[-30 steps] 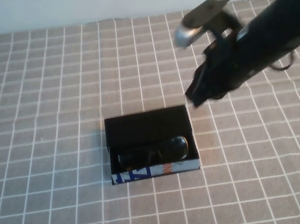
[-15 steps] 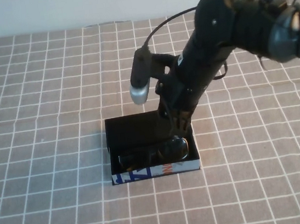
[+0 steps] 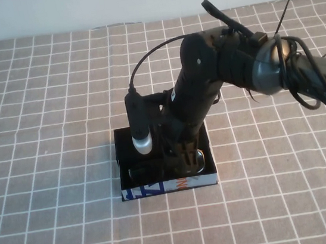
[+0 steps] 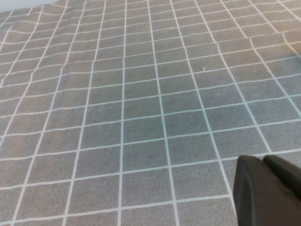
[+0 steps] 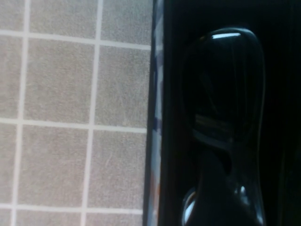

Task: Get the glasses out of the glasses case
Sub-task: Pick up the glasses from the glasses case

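Note:
The glasses case [image 3: 160,188] is a black open box with a white front edge printed in blue and orange, near the middle of the checked cloth. The black glasses [image 3: 138,173] lie inside it along the front wall. My right gripper [image 3: 182,154] reaches down into the case, over the right-hand lens of the glasses, and hides part of it. In the right wrist view a glossy dark lens [image 5: 225,84] fills the black case beside its pale edge [image 5: 155,94]. My left gripper [image 4: 264,162] is shut and empty over bare cloth, out of the high view.
The grey cloth [image 3: 42,114] with a white grid covers the table. The right arm [image 3: 233,64] and its cables stretch in from the right above the case. A pale wall runs along the far edge.
My right arm has swung in from the far right and dropped its gripper into the case onto the glasses. The case and glasses have not moved.

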Robot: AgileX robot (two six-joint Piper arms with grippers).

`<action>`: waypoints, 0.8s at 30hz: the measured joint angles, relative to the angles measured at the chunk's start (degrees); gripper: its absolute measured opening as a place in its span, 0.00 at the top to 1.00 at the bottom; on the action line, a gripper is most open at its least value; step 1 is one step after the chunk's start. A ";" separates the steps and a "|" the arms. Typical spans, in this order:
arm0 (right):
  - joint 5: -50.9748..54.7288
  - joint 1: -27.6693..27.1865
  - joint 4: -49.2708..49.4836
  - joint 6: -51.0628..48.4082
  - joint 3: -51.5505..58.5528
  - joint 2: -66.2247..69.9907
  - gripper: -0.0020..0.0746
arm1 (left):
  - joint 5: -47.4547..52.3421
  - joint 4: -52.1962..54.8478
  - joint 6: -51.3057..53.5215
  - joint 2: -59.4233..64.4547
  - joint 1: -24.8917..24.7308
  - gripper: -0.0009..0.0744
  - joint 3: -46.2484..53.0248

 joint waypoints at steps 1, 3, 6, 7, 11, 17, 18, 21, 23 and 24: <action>-0.15 0.00 -0.15 0.00 0.00 0.25 0.57 | 0.00 0.00 0.00 0.00 0.00 0.99 0.00; -0.36 0.00 -0.57 0.00 -0.09 0.66 0.57 | 0.00 0.00 0.00 0.00 0.00 0.99 0.00; -0.62 0.00 -0.81 -0.09 -0.34 1.46 0.57 | 0.00 0.00 0.00 0.00 0.00 0.99 0.00; -0.79 0.00 -0.81 -0.09 -0.34 1.89 0.57 | 0.00 0.00 0.00 0.00 0.00 0.99 0.00; -1.69 0.00 -0.95 -0.11 -0.43 2.29 0.57 | 0.00 0.00 0.00 0.00 0.00 0.99 0.00; -2.60 0.00 -1.18 -0.21 -0.64 2.59 0.57 | 0.00 0.00 0.00 0.00 0.00 0.99 0.00; -2.60 0.00 -1.18 -0.21 -0.64 2.59 0.57 | 0.00 0.00 0.00 0.00 0.00 0.99 0.00; -2.33 0.00 -1.18 -0.21 -0.64 2.59 0.57 | 0.00 0.00 0.00 0.00 0.00 0.99 0.00; -1.96 0.00 -1.06 -0.21 -0.64 2.59 0.57 | 0.00 0.00 0.00 0.00 0.00 0.99 0.00; -1.69 0.04 -1.06 -0.21 -0.82 2.59 0.57 | 0.00 0.00 0.00 0.00 0.00 0.99 0.00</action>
